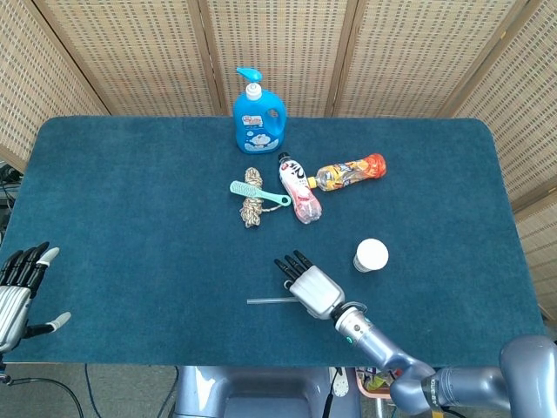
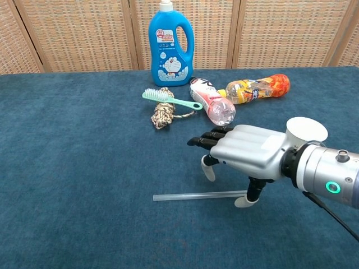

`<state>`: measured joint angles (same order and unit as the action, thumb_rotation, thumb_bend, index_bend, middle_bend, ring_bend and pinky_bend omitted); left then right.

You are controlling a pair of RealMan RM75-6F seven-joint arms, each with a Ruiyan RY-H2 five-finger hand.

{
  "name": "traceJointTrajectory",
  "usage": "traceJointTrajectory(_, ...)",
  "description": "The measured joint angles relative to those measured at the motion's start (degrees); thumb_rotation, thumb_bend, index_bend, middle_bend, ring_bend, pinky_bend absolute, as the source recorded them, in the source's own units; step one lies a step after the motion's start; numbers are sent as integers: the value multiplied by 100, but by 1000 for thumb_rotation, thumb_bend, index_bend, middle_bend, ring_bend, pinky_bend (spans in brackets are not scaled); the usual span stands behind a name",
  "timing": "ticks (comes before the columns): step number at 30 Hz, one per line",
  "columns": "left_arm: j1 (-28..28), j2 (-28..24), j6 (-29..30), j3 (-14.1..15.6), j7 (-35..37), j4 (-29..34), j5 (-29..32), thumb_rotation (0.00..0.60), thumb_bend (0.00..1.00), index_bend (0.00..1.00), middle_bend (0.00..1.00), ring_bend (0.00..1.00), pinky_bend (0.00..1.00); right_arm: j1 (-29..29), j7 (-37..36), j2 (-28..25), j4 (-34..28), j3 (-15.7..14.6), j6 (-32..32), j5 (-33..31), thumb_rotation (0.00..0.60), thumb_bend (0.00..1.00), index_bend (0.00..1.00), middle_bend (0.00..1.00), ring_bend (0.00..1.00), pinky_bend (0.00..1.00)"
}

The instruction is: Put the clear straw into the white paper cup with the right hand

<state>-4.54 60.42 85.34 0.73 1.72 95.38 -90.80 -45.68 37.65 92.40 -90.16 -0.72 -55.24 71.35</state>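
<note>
Hovering palm-down and empty, fingers spread, the right hand (image 2: 247,154) must pinch the thin clear plastic straw (image 2: 193,196) before reaching the white paper cup (image 2: 307,130).

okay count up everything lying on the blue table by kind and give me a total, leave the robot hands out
Detergent bottle: 1
Drink bottles: 2, a pink one and an orange one, both lying down
Brush: 1
Rope bundle: 1
White paper cup: 1
Clear straw: 1
Total: 7
</note>
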Motion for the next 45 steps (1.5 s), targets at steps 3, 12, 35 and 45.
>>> traceJointTrajectory(3,-7,-4,-13,1,14,3,2,600,133,0,0,0,0,-9,-129,-50,-273,189,57,-222,600,266,441,0,0,0)
traceJointTrajectory(12,-13,-63,-6,-16,214,-26,21,600,133,0,0,0,0,-211,-82,170,-392,693,250,-1378,600,338,456,0,0,0)
traceJointTrajectory(35,-73,-98,-109,-24,354,-70,68,600,133,0,0,0,0,-421,-248,1041,225,775,211,-2202,600,379,488,0,0,0)
traceJointTrajectory(45,-69,-104,-98,-21,372,-69,66,600,133,0,0,0,0,-393,-375,1131,456,712,239,-2097,600,389,505,0,0,0)
